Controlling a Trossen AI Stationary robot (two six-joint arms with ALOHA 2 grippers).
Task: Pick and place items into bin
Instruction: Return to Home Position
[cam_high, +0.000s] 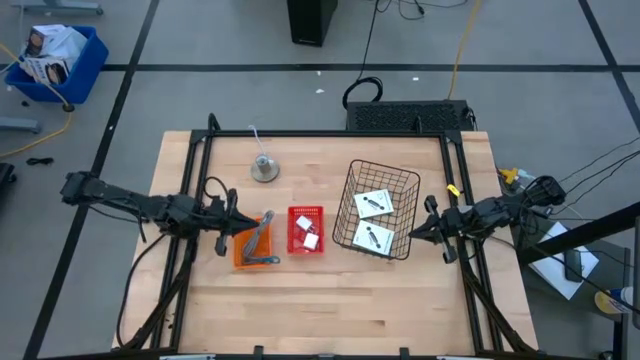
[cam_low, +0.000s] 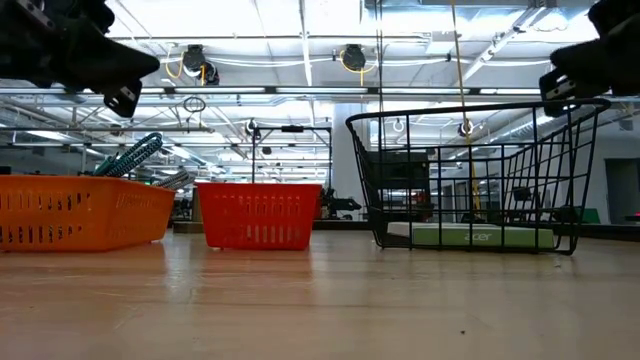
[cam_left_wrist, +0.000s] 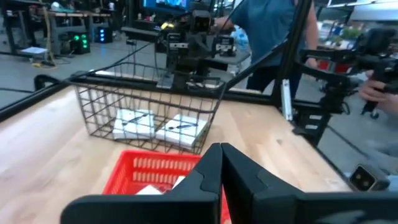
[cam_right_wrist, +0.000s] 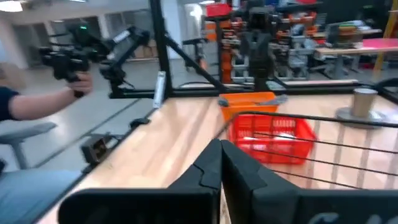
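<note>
Jaws pressed together, nothing held, on both arms. Left gripper (cam_high: 231, 222) hangs over the orange bin's (cam_high: 243, 252) left edge; right gripper (cam_high: 417, 231) over the basket's (cam_high: 383, 165) right rim. Both boxes (cam_high: 375, 203) lie flat in the basket. A coiled cable sits in the orange bin, blocks (cam_high: 308, 238) in the red bin (cam_high: 305, 209). Bell (cam_high: 265, 169) stands behind, apart.

High straight down; low table-level; all share wire basket (cam_high: 385, 168).

Orange bin (cam_high: 240, 256), red bin (cam_high: 306, 210), blk wire basket (cam_high: 383, 168), white boxes (cam_high: 373, 203) w/ blk marks.
</note>
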